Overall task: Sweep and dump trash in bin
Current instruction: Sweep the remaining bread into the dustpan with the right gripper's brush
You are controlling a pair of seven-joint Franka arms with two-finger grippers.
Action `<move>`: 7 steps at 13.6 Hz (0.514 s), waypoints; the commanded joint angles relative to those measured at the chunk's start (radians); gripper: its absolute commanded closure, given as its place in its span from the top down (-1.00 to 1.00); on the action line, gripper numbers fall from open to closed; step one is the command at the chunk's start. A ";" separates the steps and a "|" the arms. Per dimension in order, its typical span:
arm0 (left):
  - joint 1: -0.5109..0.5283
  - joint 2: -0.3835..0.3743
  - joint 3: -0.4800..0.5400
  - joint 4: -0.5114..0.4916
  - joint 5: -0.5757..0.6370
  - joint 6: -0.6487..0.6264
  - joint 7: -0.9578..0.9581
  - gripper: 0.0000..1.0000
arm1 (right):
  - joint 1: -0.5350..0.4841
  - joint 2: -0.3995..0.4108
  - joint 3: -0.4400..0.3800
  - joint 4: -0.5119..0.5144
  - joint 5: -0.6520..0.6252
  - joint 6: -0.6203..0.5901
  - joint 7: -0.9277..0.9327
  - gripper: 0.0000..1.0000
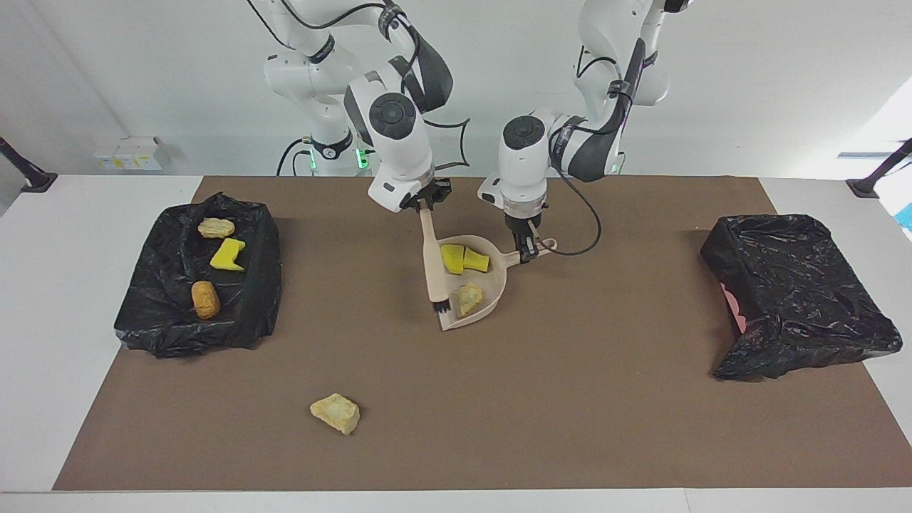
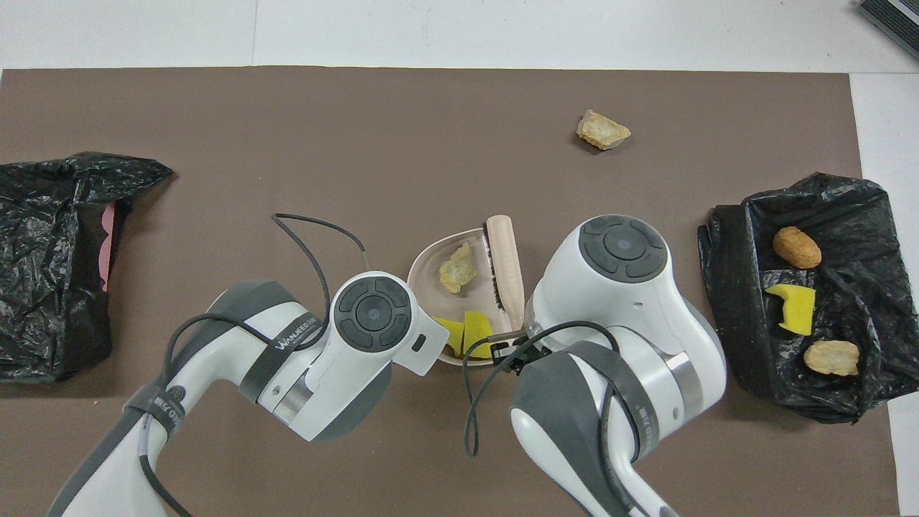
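Observation:
My left gripper (image 1: 529, 246) is shut on the handle of the beige dustpan (image 1: 494, 285), which sits mid-table. Two yellow sponge pieces (image 1: 463, 258) and a beige chunk (image 1: 469, 296) lie in the pan. My right gripper (image 1: 425, 203) is shut on the beige brush (image 1: 432, 265), whose bristles stand at the pan's open edge beside the chunk. One beige chunk (image 1: 335, 412) lies loose on the mat, farther from the robots. The black-lined bin (image 1: 265, 285) at the right arm's end holds a beige chunk (image 1: 216, 227), a yellow piece (image 1: 228, 255) and a brown lump (image 1: 206, 299).
A second black-lined bin (image 1: 798, 292) stands at the left arm's end of the table, with a bit of pink showing at its side. A brown mat (image 1: 570, 399) covers the table. A black cable (image 1: 586, 228) loops from the left wrist near the dustpan handle.

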 commanded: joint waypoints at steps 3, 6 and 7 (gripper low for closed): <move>0.008 -0.019 0.006 -0.042 0.018 0.041 -0.010 -1.00 | -0.152 0.101 0.009 0.097 -0.182 0.032 -0.118 -1.00; 0.010 -0.019 0.006 -0.042 0.018 0.039 -0.010 -1.00 | -0.213 0.236 0.010 0.261 -0.385 0.013 -0.198 -1.00; 0.010 -0.018 0.006 -0.042 0.018 0.039 -0.011 -1.00 | -0.227 0.279 0.009 0.316 -0.435 0.007 -0.236 -1.00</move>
